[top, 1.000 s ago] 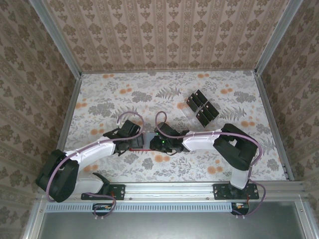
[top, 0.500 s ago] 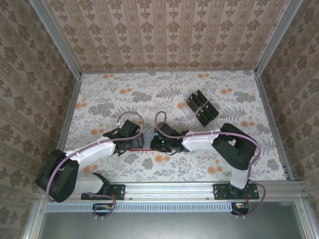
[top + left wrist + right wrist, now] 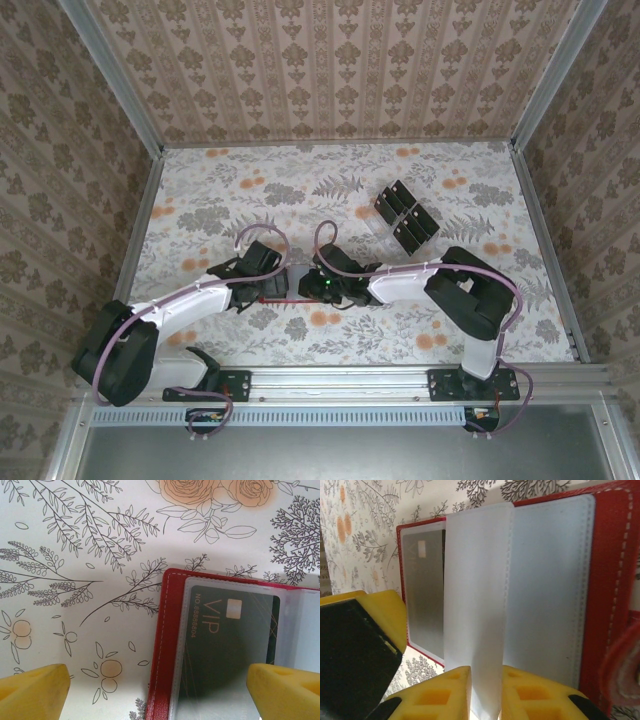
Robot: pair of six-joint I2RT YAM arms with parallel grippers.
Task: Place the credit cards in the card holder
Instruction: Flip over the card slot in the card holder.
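Note:
The red card holder (image 3: 285, 291) lies open on the table between my two grippers. A black credit card (image 3: 227, 645) marked VIP sits in its outer clear sleeve, also seen as the grey card (image 3: 425, 595). My left gripper (image 3: 157, 692) is open, its yellow fingers (image 3: 32, 692) straddling the holder's red edge (image 3: 161, 645). My right gripper (image 3: 486, 690) is part open around one clear sleeve leaf (image 3: 477, 605), which stands up from the open holder (image 3: 605, 580). More black credit cards (image 3: 407, 215) stand in a clear tray at the back right.
The clear tray (image 3: 380, 228) is well behind the arms, right of centre. Papered walls and metal rails (image 3: 545, 250) ring the floral table. One finger of the left gripper (image 3: 375, 605) is close beside the holder's left edge in the right wrist view.
Almost nothing has moved. The right wrist has shifted very slightly to the right with its fingers part open around the sleeve. The left arm is still.

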